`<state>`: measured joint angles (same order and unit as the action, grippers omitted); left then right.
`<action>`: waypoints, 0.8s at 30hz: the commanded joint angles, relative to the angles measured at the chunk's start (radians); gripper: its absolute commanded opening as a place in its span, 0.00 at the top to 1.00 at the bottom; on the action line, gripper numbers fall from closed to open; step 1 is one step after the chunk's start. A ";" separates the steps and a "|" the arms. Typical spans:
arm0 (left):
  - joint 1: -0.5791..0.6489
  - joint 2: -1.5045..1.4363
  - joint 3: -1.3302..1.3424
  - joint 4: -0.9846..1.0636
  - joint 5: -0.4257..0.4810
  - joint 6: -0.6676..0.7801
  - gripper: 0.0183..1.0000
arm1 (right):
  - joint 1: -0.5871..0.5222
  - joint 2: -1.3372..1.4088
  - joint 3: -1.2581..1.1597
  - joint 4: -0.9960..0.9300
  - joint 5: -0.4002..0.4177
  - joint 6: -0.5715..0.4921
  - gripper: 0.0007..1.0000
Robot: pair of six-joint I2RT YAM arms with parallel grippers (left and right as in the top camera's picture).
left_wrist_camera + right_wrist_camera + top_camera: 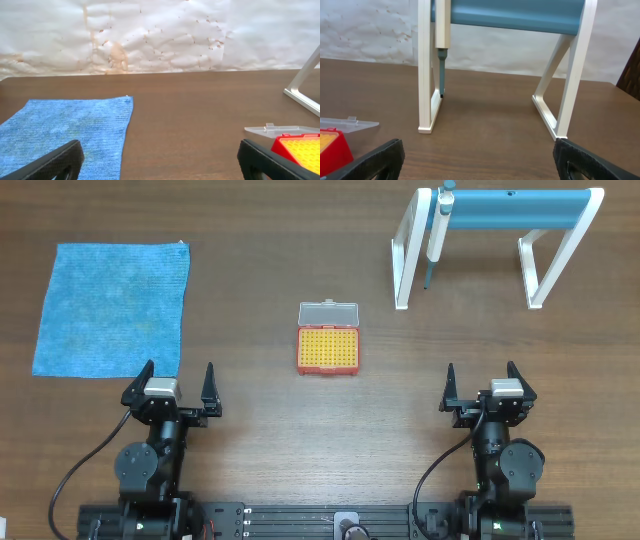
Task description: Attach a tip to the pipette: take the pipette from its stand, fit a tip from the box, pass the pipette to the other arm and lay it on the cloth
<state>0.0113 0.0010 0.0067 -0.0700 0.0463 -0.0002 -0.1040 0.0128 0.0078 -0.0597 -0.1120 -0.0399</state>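
The pipette (438, 230) hangs at the left end of a white stand with a blue top bar (500, 210) at the back right; its shaft (441, 70) points down beside the stand's leg. A red tip box (327, 350) with yellow tips and its clear lid folded back sits mid-table; its corner (300, 150) lies clear of my left arm's finger. The blue cloth (112, 310) lies flat at the left. My left gripper (172, 390) stands open near the front, just right of the cloth's near corner. My right gripper (480, 388) stands open in front of the stand, well short of it.
The brown table (250, 270) is bare between cloth, box and stand. A crinkled white wall (160, 35) rises behind the far edge. A dark object (630, 70) stands off the table's right end.
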 commanded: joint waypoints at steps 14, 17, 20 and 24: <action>-0.005 0.007 -0.001 -0.006 0.014 0.013 0.00 | -0.004 -0.002 -0.003 -0.001 -0.026 -0.013 0.03; -0.005 0.007 -0.001 -0.006 0.014 0.013 0.00 | -0.004 -0.002 -0.003 0.000 -0.026 -0.013 0.02; -0.005 0.007 -0.001 -0.006 0.014 0.013 0.00 | -0.004 -0.002 -0.003 0.000 -0.027 -0.013 0.03; -0.005 0.007 -0.001 -0.006 0.014 0.013 0.00 | -0.004 -0.002 -0.003 0.000 -0.034 -0.013 0.03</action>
<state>0.0113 0.0010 0.0067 -0.0700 0.0463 -0.0002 -0.1040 0.0128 0.0078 -0.0570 -0.1215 -0.0399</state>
